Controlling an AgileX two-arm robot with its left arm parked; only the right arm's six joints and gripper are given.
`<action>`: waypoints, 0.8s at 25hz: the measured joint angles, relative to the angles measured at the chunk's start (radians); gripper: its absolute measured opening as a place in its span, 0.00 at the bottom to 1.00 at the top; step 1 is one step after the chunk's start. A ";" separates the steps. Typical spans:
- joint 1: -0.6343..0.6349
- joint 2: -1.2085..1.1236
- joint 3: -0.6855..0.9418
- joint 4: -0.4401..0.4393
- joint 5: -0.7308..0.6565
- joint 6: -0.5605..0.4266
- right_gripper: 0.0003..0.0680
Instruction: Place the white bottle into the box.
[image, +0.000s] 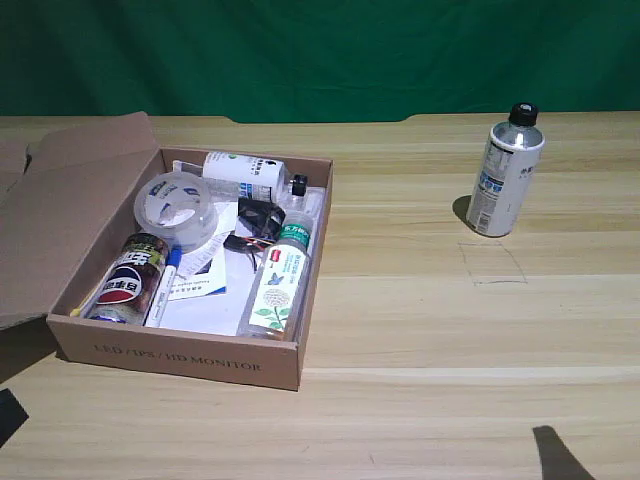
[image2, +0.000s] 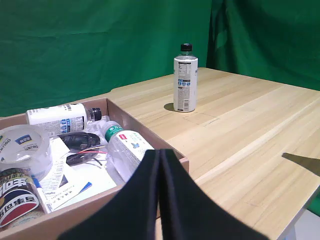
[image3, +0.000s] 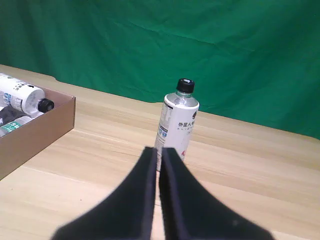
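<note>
Stretching across the scene, a pale wooden plank bench (image: 430, 330) meets a green cloth backdrop (image: 320, 50) at its far edge. On the exterior view's right the tall silvery-white black-capped bottle (image: 505, 172) stands upright, alone, well apart from the shallow brown cardboard box (image: 180, 355) on the left. Inside lie a tape roll (image: 176, 208), a clear green-capped bottle (image: 280, 280), a shorter white bottle (image: 243, 175) and, seemingly, papers. The right gripper (image3: 159, 150) has its black fingers (image3: 145, 170) clenched together, empty, well away from the tall bottle.
</note>
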 joint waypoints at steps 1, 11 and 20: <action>0.000 0.000 0.000 0.000 0.000 0.000 0.00; 0.000 0.028 -0.007 -0.025 -0.031 0.124 0.43; 0.000 0.226 -0.063 -0.040 -0.011 0.157 1.00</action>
